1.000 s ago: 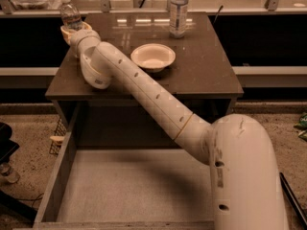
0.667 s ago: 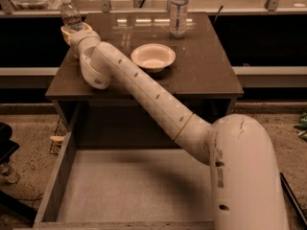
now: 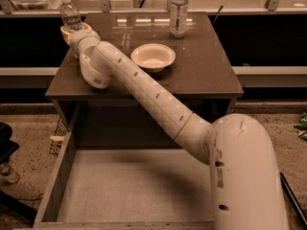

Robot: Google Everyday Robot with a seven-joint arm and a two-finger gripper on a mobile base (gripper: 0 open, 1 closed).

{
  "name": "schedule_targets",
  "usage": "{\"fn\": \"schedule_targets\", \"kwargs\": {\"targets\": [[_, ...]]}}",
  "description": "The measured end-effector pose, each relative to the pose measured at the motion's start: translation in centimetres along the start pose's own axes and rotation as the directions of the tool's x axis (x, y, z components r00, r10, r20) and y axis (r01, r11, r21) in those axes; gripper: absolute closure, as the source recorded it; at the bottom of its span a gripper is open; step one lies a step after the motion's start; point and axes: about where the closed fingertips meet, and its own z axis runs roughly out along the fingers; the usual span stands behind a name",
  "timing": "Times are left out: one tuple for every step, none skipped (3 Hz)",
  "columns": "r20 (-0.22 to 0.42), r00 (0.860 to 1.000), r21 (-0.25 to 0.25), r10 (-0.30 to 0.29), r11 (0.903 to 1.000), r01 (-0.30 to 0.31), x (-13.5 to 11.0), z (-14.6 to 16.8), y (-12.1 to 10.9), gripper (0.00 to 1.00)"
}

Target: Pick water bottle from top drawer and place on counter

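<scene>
The water bottle [image 3: 70, 14], short and clear with a white cap, stands upright at the far left corner of the dark brown counter [image 3: 201, 66]. My gripper [image 3: 75, 30] is around its lower part and hides its base. My cream arm reaches from the lower right diagonally over the counter to that corner. The top drawer [image 3: 56, 176] is pulled open below the counter. Its pale grey liner floor has nothing on it.
A white bowl [image 3: 153, 56] sits mid-counter just right of my arm. A taller, slimmer clear bottle [image 3: 178, 11] stands at the counter's far edge. A shelf rail runs behind the counter. A small wire basket [image 3: 56, 135] hangs left of the drawer.
</scene>
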Motion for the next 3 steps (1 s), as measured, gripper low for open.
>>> {"fn": "schedule_targets", "kwargs": {"targets": [[0.000,1.000,0.000,0.000,1.0000,0.000,-0.03,0.00,0.00,0.59],[0.000,1.000,0.000,0.000,1.0000,0.000,-0.07,0.00,0.01,0.36],[0.000,1.000,0.000,0.000,1.0000,0.000,-0.08,0.01,0.01,0.13]]}}
